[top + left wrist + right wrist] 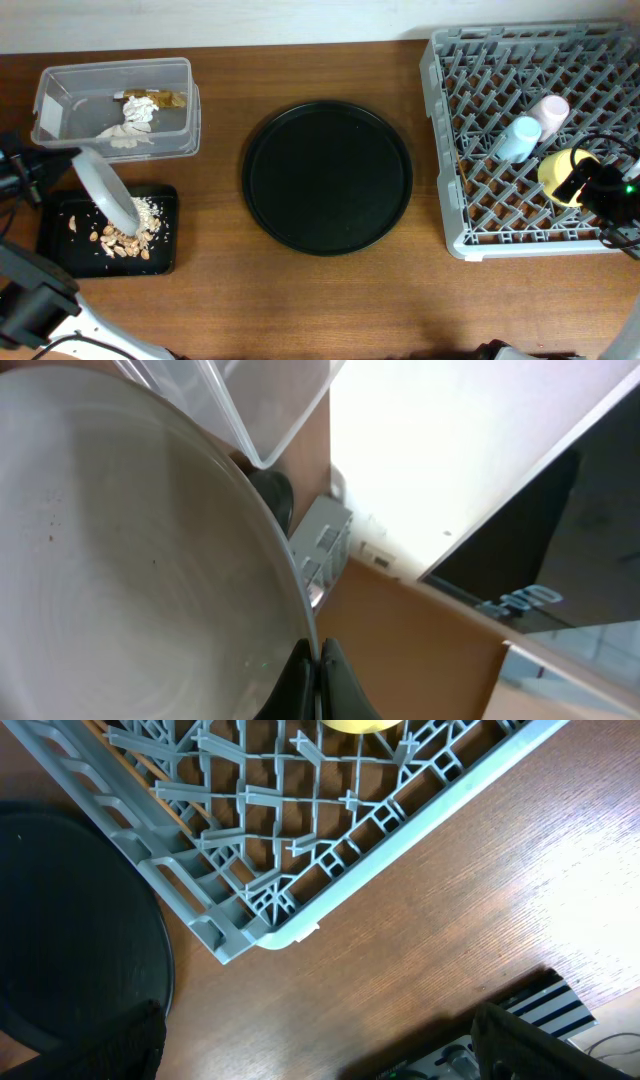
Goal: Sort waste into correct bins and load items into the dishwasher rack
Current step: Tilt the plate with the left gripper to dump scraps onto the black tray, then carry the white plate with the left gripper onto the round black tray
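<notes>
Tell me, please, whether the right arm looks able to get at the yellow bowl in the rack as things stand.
Probably yes: the right pincer is open and hovers right by the yellow bowl in the dishwasher rack, and nothing covers the bowl.

My right wrist view cuts the yellow bowl (360,724) at 12 o'clock and the round black tray (70,920) at 9. The plate (130,560) overflows my left wrist view; my left fingers (296,685) are clipped at 6.

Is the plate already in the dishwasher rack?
No, the plate is tilted over the shallow black tray, far from the dishwasher rack.
</notes>
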`<move>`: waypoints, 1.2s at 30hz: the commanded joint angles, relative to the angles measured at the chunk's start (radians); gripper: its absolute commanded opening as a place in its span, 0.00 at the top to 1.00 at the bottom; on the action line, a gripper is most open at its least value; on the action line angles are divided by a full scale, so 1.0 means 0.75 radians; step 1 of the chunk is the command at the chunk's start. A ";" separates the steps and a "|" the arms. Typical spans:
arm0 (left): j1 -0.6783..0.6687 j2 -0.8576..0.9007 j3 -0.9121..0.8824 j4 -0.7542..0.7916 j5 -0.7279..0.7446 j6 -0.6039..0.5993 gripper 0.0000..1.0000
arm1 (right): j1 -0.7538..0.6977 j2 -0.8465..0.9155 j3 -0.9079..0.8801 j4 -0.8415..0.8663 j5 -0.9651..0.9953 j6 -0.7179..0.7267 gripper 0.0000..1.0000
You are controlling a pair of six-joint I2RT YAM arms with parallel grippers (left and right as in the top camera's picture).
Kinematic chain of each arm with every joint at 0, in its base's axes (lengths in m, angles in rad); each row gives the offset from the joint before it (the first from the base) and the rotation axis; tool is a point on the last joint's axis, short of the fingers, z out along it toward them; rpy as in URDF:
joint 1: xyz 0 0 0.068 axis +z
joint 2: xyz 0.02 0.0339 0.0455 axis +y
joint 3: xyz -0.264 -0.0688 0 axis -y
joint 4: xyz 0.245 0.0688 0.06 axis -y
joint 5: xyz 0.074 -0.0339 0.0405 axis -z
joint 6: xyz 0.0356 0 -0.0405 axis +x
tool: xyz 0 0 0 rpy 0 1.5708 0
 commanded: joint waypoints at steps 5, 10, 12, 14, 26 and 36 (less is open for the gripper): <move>0.105 -0.057 -0.031 0.045 0.042 0.064 0.99 | -0.006 0.003 -0.003 0.000 0.012 0.011 0.02; 0.129 -0.064 -0.051 -0.003 0.027 0.065 0.99 | -0.006 0.002 -0.003 0.000 0.012 0.011 0.02; 0.130 -0.073 -0.055 -0.002 0.025 0.066 0.99 | -0.006 0.003 -0.003 0.000 0.012 0.011 0.02; 0.127 -0.084 -0.055 -0.002 0.009 0.065 0.99 | -0.006 0.002 -0.003 0.000 0.013 0.011 0.02; -0.054 -0.417 -0.067 -0.002 -0.017 0.134 0.99 | -0.006 0.003 -0.003 0.000 0.012 0.011 0.02; -0.831 -0.689 -0.067 0.020 -0.464 -0.055 0.99 | -0.006 0.003 -0.003 0.000 0.013 0.011 0.02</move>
